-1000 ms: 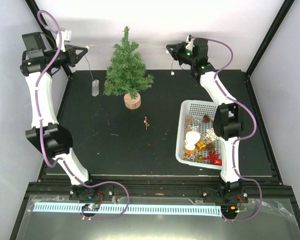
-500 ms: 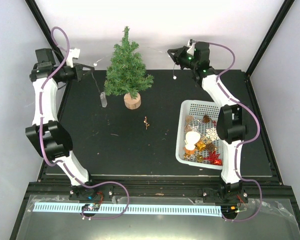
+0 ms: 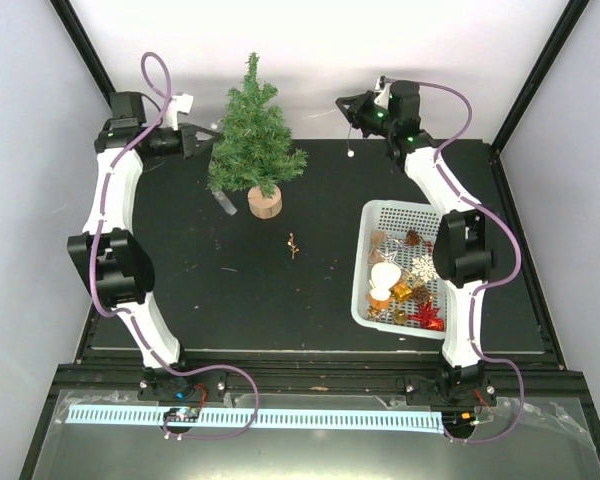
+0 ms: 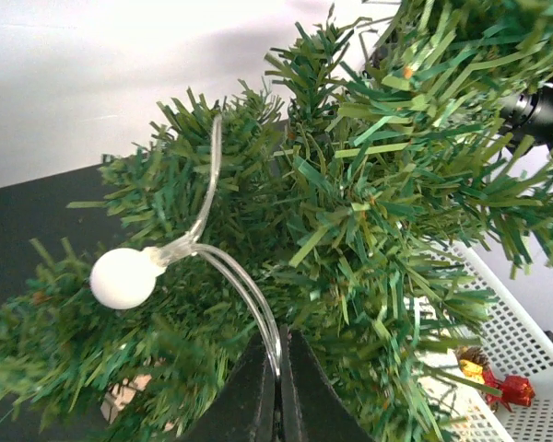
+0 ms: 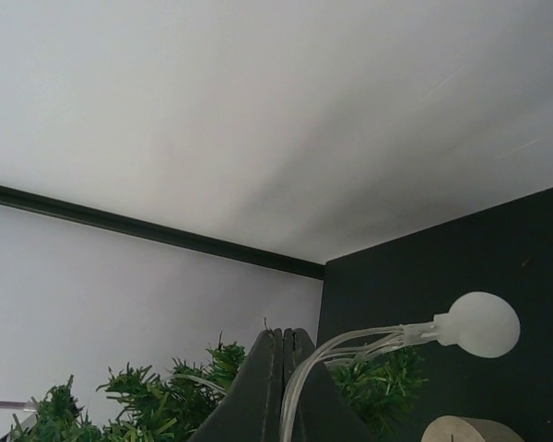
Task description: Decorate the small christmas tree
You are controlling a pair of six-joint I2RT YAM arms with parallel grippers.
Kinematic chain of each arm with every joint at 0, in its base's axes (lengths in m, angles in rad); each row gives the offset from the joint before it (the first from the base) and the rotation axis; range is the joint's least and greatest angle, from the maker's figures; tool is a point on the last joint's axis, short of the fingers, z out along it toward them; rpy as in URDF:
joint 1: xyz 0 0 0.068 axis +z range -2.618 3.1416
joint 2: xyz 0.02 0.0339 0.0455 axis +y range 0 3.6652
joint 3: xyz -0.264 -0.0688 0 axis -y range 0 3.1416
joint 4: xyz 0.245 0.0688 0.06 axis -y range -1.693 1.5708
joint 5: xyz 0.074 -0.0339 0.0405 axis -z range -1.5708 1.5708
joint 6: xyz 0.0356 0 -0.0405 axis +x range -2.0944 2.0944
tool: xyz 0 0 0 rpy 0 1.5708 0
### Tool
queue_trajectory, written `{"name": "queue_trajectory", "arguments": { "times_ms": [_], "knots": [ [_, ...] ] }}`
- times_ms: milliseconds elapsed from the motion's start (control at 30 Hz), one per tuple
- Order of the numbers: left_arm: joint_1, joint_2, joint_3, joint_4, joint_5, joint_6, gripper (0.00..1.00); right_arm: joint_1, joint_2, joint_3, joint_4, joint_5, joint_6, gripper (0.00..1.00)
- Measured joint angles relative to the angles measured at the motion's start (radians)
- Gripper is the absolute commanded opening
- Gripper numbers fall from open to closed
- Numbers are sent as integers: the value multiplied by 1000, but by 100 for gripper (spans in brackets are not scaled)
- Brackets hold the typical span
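Observation:
The small christmas tree (image 3: 255, 135) stands on its wood disc (image 3: 264, 203) at the back of the black table. My left gripper (image 3: 202, 140) is against the tree's left branches, shut on a clear light-string wire (image 4: 249, 295). A white bulb (image 4: 123, 277) on that wire lies against the needles (image 4: 378, 212). My right gripper (image 3: 345, 105) hangs to the right of the tree top, shut on the same string (image 5: 350, 345). One bulb (image 5: 480, 324) dangles below (image 3: 349, 153) it. A thin strand runs behind the tree between both grippers.
A clear battery box (image 3: 226, 203) on the string lies left of the tree base. A white basket (image 3: 365, 270) holding several ornaments sits at the right. A small twig (image 3: 293, 243) lies mid-table. White walls stand close behind the tree.
My left arm has swung right, bringing its gripper and the string from the far left up to the tree. The battery box was dragged right. The right gripper has barely moved.

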Motion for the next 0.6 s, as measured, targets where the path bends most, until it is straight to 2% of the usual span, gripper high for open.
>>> {"name": "queue_trajectory", "arguments": {
  "times_ms": [267,433,600],
  "knots": [
    [-22,35,7,12,-9,-17,2,0,-65,-71,-32,4,-47,1],
    [-18,44,7,12,-18,-17,9,0,-185,-153,-77,4,-93,1],
    [-18,44,7,12,-18,-18,19,4,-291,-149,-144,0,-166,1]
  ]
}}
